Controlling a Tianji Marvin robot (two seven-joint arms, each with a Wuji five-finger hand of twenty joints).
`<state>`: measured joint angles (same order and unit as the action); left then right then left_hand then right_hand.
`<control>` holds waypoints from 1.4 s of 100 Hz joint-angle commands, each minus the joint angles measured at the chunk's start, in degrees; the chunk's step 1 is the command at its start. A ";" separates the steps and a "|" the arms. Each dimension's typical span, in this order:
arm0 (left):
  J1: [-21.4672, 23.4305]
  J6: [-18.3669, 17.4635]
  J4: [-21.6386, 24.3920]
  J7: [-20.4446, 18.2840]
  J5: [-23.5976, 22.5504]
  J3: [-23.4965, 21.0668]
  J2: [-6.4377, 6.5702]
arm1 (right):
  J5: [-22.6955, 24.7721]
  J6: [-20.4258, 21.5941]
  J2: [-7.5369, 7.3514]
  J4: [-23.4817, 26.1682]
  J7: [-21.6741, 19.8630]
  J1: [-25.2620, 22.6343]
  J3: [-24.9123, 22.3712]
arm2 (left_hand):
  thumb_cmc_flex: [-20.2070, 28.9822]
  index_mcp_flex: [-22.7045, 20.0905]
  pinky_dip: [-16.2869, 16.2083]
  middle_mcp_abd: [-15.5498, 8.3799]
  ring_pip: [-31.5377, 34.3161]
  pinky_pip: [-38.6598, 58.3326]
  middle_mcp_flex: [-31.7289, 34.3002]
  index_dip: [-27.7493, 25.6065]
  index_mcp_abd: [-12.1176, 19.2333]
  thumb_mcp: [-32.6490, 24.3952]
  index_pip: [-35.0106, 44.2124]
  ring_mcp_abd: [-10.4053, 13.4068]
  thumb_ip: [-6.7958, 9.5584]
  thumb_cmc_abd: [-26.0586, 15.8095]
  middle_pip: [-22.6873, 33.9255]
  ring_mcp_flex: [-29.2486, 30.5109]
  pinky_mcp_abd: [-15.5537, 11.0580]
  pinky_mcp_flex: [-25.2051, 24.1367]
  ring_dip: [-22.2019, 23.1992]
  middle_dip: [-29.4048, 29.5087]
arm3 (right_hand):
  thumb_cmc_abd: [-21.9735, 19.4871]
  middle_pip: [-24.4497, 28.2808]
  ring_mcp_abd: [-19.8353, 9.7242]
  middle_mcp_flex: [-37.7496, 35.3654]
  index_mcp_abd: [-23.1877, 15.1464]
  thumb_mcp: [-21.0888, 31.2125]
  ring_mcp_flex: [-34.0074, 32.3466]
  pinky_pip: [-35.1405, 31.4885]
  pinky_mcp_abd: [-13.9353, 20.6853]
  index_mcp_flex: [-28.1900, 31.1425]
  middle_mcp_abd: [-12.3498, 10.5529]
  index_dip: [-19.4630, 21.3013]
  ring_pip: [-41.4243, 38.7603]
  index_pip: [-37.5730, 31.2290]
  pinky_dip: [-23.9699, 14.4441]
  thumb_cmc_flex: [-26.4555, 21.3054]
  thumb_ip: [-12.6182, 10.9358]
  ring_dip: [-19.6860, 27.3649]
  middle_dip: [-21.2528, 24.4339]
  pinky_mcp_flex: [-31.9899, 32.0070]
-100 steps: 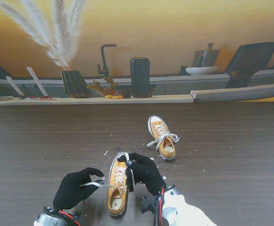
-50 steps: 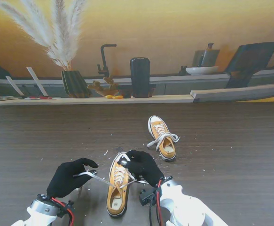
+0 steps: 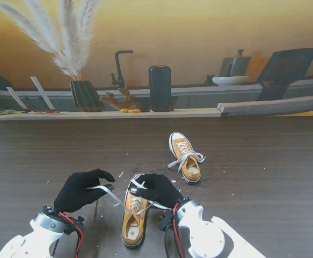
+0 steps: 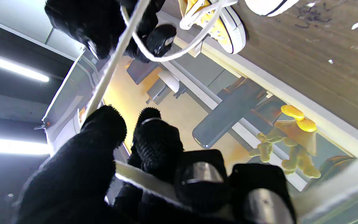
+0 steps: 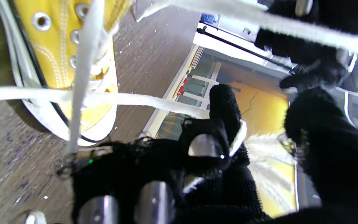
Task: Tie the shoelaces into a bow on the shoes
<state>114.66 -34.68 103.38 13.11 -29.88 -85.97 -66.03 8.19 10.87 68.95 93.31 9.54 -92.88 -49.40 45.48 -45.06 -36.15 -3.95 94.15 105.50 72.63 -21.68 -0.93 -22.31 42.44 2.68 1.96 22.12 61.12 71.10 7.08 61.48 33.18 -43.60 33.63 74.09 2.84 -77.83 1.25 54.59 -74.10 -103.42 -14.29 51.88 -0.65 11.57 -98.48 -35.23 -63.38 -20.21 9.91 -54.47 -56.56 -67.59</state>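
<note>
A yellow sneaker (image 3: 133,223) with white laces lies near me on the dark table, toe pointing away. My left hand (image 3: 81,191), black-gloved, sits to its left, shut on one white lace end (image 3: 103,190) that runs taut to the eyelets. My right hand (image 3: 155,190) hovers over the shoe's toe, shut on the other lace strand (image 3: 155,205). In the left wrist view that lace (image 4: 110,67) stretches up from my fingers (image 4: 154,143). The right wrist view shows a lace (image 5: 129,101) crossing the shoe (image 5: 82,59) into my fingers (image 5: 225,109). A second yellow sneaker (image 3: 186,157) lies farther away with its laces in a bow.
Small white scraps and dark specks dot the table (image 3: 263,161) around the shoes. Along the far edge runs a wooden ledge (image 3: 118,114) with a vase of pampas grass (image 3: 85,95), a black cylinder (image 3: 160,87) and small yellow items.
The left hand has lifted and the right hand has come down; the left hand pulled its lace out to the left, and the right hand slid over the near shoe's toe.
</note>
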 commanded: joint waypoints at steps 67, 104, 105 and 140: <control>-20.89 0.61 -4.44 -6.81 6.85 11.49 1.03 | 0.35 1.25 -1.58 -1.49 -6.89 3.82 5.53 | -0.36 -1.98 0.10 2.28 2.77 14.26 2.62 1.17 3.82 0.99 1.78 4.78 -0.72 -1.27 -0.01 1.98 -3.64 1.25 1.30 -0.89 | 4.67 3.29 -3.86 -4.96 -1.69 1.23 -1.07 -16.56 5.92 1.41 -1.83 1.76 -5.26 0.12 -1.82 -1.81 -1.05 -2.22 -2.04 -2.74; -30.42 4.74 -8.41 -10.34 -7.40 18.94 3.02 | -0.93 1.40 -1.83 -0.80 -7.69 2.95 4.63 | 0.86 24.90 -4.14 4.24 -59.50 -45.18 -46.67 2.36 2.13 -14.08 -21.60 -6.38 1.34 0.92 -39.40 -45.49 4.38 -54.29 2.57 13.56 | 3.14 3.97 -2.87 -4.98 -4.24 3.52 -1.04 -16.56 4.31 1.83 -1.46 -4.48 -5.26 -3.54 -2.17 -4.05 2.98 -2.61 -2.21 -2.60; -30.54 4.71 -8.46 -10.20 -8.16 19.00 3.08 | -0.93 1.42 -1.84 -0.77 -7.70 2.91 4.56 | 1.13 24.50 -4.13 4.28 -60.18 -46.15 -47.00 2.31 2.18 -16.12 -21.45 -6.48 0.96 1.73 -39.77 -45.86 4.36 -54.61 2.42 13.90 | 3.14 3.97 -2.87 -4.98 -4.24 3.55 -1.04 -16.56 4.31 1.80 -1.48 -4.54 -5.26 -3.57 -2.17 -4.07 2.99 -2.61 -2.21 -2.60; -32.05 5.05 -8.43 -11.77 -18.97 18.95 4.85 | -5.15 0.57 -2.01 0.85 -9.16 1.34 2.42 | -0.65 19.94 -2.11 5.21 -72.29 -61.56 -51.03 3.51 3.45 -29.13 -21.95 -8.87 -3.52 14.22 -45.96 -53.29 4.47 -59.17 -1.78 18.86 | 3.62 4.35 -2.26 -5.01 -6.43 3.45 -1.00 -16.56 3.57 0.97 -1.11 -9.13 -5.33 -8.88 -2.21 -5.93 5.39 -2.62 -2.20 -2.50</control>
<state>82.89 -29.79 94.54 1.83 -47.60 -66.74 -61.82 4.22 12.07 67.24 93.30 1.78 -91.04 -46.63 47.14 -24.98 -38.58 0.69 23.25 45.10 23.38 -19.53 -0.70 -53.65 21.84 -6.14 -0.90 33.01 16.41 19.92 12.92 3.64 32.84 -26.24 37.02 75.53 1.61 -78.97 -2.04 57.01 -74.14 -103.44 -12.96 52.60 -2.18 4.31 -98.72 -41.99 -64.58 -24.50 13.04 -55.97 -57.78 -67.66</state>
